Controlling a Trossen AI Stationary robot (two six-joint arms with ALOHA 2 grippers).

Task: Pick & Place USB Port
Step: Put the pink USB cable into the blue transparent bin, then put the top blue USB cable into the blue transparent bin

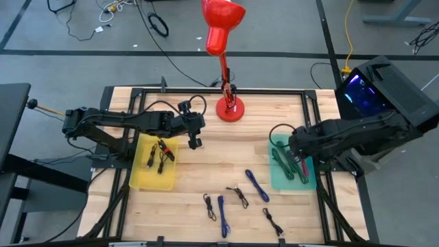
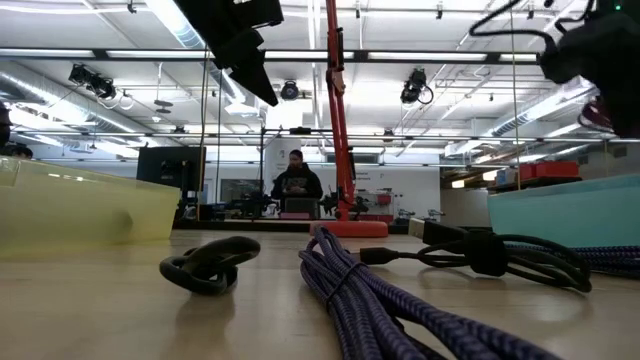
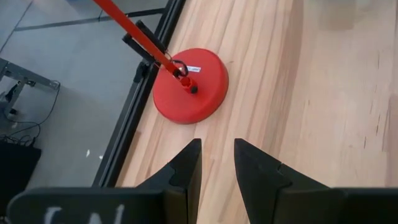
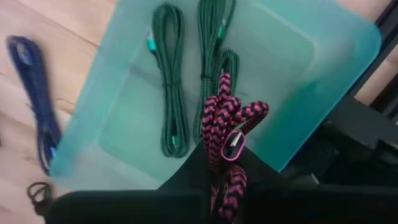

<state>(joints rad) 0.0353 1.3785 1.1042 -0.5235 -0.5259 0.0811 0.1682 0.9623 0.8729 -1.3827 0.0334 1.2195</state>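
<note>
**Right gripper clamps a pink cable over the teal tray**

The right gripper (image 4: 219, 167) hangs above the teal tray (image 1: 281, 180), which sits at about 3 o'clock on the wooden table (image 1: 206, 165). Its fingers are pressed together on a bundled pink-and-black braided cable (image 4: 229, 127), whose loops stick out past the fingertips, above the tray floor. On that floor lie green braided cables (image 4: 168, 87), side by side.

The left gripper (image 3: 216, 163) hovers over bare wood at about 10 o'clock from the table's middle, beside the yellow tray (image 1: 152, 171). Its two fingers (image 3: 186, 168) stand a little apart with nothing between them. Ahead of it, at 12 o'clock on the table, stands the round base of the red lamp (image 3: 189, 84).

The yellow tray, at 9 o'clock, holds a few small black cables (image 1: 159, 154). Loose on the table toward 6 o'clock lie two blue braided cables (image 1: 257, 185) and several short black cables (image 1: 237, 196), apart from one another.

In the low view a person (image 2: 296, 182) sits far back in the room behind the table
</note>
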